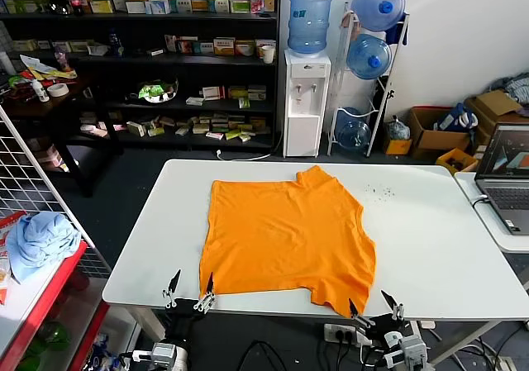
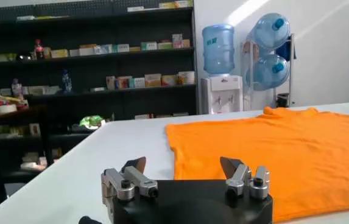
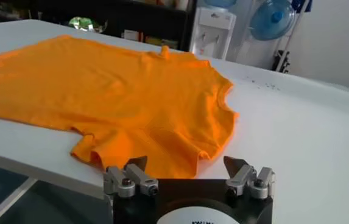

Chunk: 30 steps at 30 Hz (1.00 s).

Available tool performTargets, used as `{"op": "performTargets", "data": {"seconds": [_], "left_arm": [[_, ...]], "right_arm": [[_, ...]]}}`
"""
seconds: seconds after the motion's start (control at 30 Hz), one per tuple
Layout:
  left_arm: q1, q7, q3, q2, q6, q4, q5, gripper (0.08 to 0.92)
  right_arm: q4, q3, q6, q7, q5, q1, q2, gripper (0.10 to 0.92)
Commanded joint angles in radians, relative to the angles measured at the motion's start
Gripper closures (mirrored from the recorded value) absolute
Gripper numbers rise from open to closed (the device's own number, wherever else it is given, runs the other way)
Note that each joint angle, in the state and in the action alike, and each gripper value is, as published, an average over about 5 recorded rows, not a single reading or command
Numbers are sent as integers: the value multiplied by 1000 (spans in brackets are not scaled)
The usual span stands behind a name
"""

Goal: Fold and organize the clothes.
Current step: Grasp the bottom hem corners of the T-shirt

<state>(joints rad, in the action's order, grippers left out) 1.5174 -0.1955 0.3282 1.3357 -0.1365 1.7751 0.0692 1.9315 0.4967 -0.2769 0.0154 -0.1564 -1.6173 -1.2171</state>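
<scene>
The clothes are one bright orange T-shirt (image 1: 285,235), spread flat on the white table (image 1: 430,239). It runs from the far middle down to the front edge. My left gripper (image 1: 193,282) is open at the front edge, just before the shirt's near left corner. In the left wrist view the left gripper (image 2: 184,164) holds nothing, and the shirt (image 2: 271,146) lies beyond it. My right gripper (image 1: 369,302) is open at the front edge by the near right corner. In the right wrist view the right gripper (image 3: 185,163) is empty, with a rumpled shirt (image 3: 119,91) corner just ahead.
A laptop (image 1: 506,173) sits on a side table at the right. A light blue cloth bundle (image 1: 41,239) lies on a red rack at the left, in front of a wire grid. Shelves and a water dispenser (image 1: 306,98) stand at the back. Small dark specks (image 1: 382,193) dot the table.
</scene>
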Motion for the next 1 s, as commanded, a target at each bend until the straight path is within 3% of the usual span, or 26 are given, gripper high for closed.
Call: {"op": "performTargets", "data": {"seconds": [0.03, 0.4, 0.77, 0.9, 1.0], "left_arm": [[-1, -3, -3, 0, 93, 13, 11, 177], [0, -4, -27, 1, 313, 68, 37, 177], [33, -6, -25, 5, 332, 84, 38, 177], [28, -2, -22, 9, 327, 70, 38, 185], [18, 0, -18, 10, 326, 59, 42, 242]], "right_arm": [[-30, -3, -2, 1, -6, 22, -1, 203], [-92, -21, -4, -5, -29, 80, -16, 203], [-101, -41, -4, -14, -29, 96, -27, 205], [-99, -45, -5, -13, -28, 95, -34, 276], [-95, -46, -8, -11, -26, 89, -37, 362]]}}
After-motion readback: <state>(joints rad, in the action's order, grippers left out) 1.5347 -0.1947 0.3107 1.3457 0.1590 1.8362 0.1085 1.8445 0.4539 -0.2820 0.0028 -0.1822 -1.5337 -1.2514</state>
